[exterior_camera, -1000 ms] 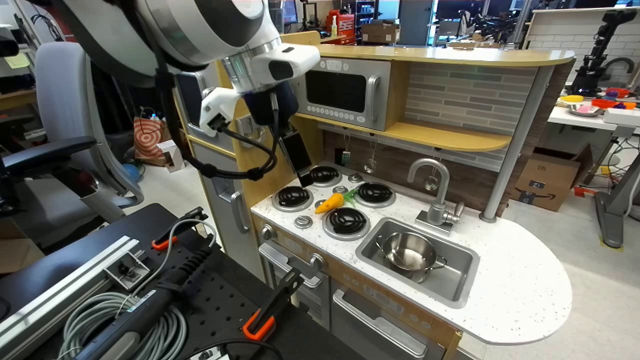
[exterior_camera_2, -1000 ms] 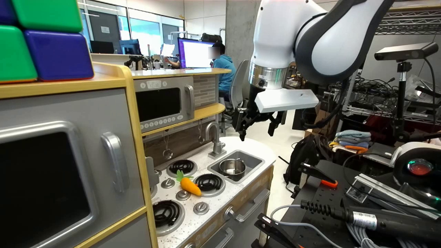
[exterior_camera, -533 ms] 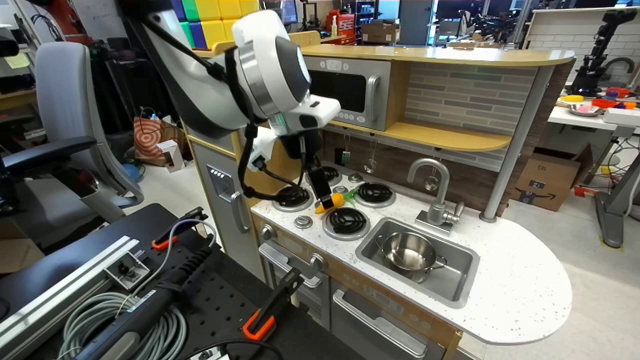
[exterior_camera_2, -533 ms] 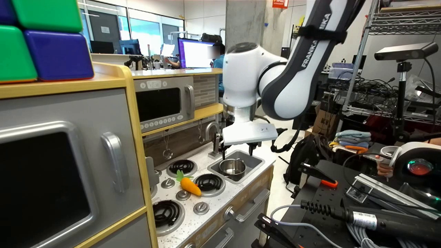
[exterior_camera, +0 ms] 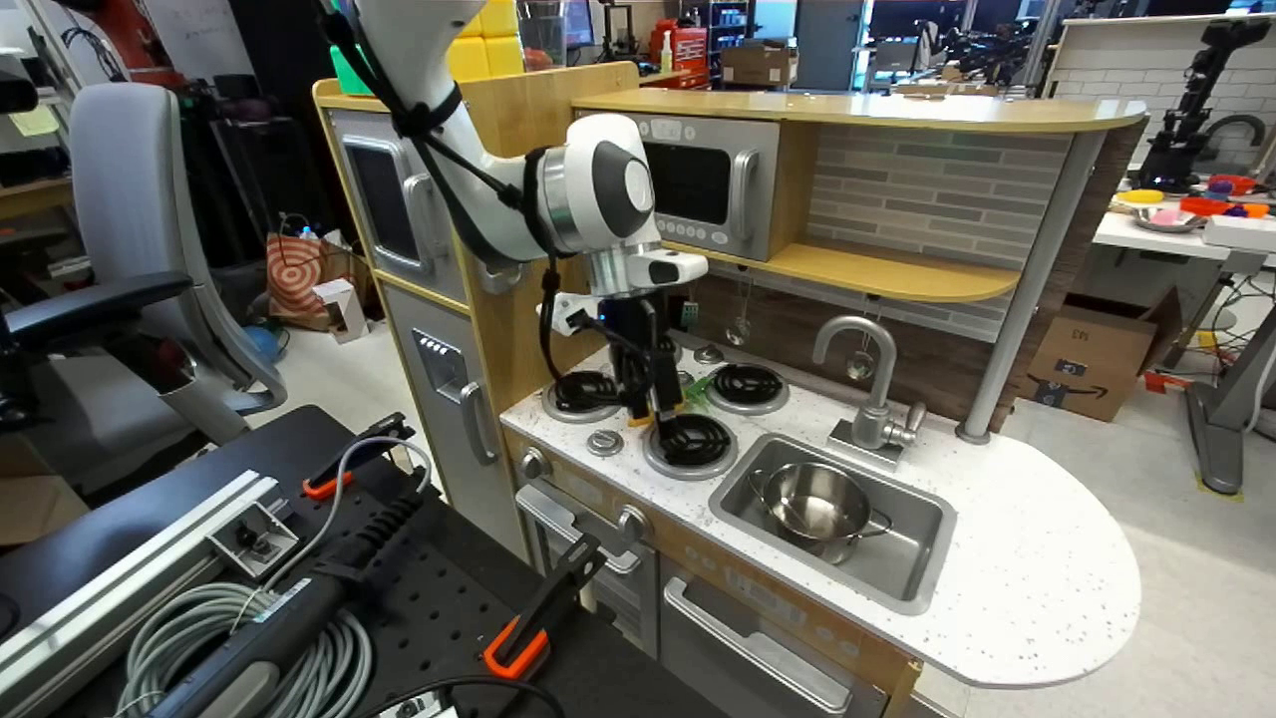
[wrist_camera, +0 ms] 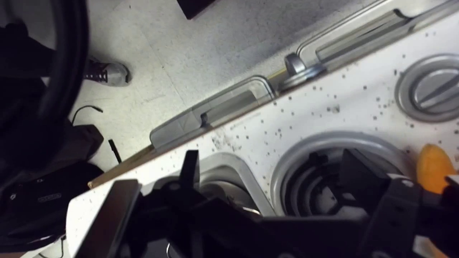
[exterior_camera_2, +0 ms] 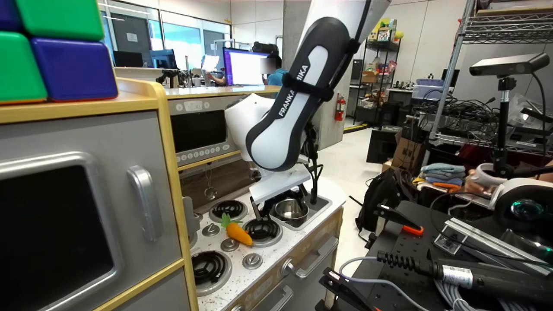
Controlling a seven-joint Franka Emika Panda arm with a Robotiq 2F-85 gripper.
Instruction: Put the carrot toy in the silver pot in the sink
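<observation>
Jaws of gripper [wrist_camera: 270, 153]: spread wide, gripping nothing. Carrot toy [exterior_camera_2: 237, 233]: on counter [exterior_camera: 1037, 558], outside jaws, near one jaw. Silver pot [exterior_camera: 817, 504]: in sink [exterior_camera: 912, 558], toward opposite jaw in wrist view.

Both ext. views: pot [exterior_camera: 817, 502] in sink [exterior_camera: 905, 566], R of burners [exterior_camera: 697, 442]; carrot [exterior_camera_2: 238, 233] on ctr [exterior_camera: 1037, 558] by a burner, maybe touching.

Both exterior views bright, glints on the silver pot [exterior_camera: 815, 505], 1 face [exterior_camera_2: 268, 66] blurred, wrist view dimmer
</observation>
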